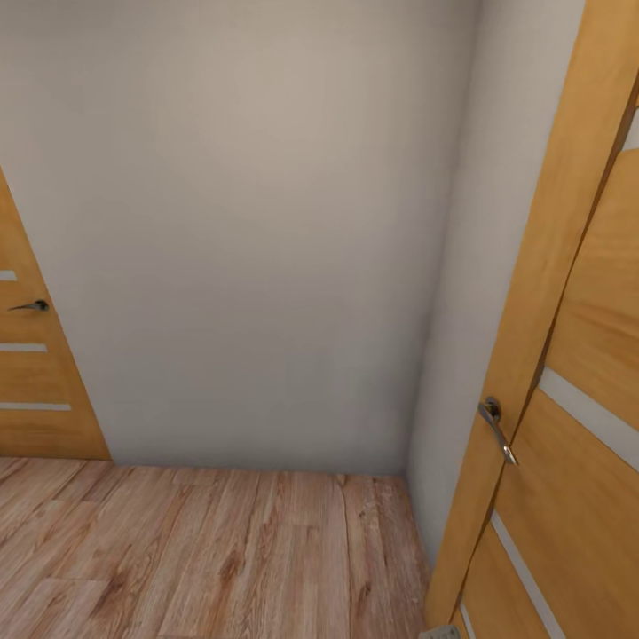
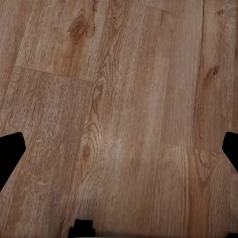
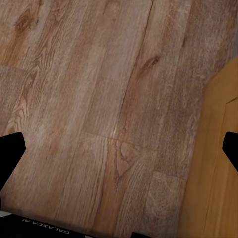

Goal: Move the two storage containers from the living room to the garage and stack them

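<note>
The two storage containers and the garage are out of view. I face a corner of a beige wall (image 1: 240, 231) over light wood plank flooring (image 1: 195, 550). My left gripper (image 2: 119, 153) hangs open above bare planks, its dark fingertips (image 2: 11, 152) spread wide with nothing between them. My right gripper (image 3: 119, 153) is open too and empty, over planks close beside a wooden door (image 3: 218, 163).
A light wooden door (image 1: 568, 355) with a metal handle (image 1: 497, 430) stands close on the right. Another wooden door (image 1: 35, 382) with a handle (image 1: 31, 306) sits at the far left. The wall closes the way ahead; open flooring lies to the left.
</note>
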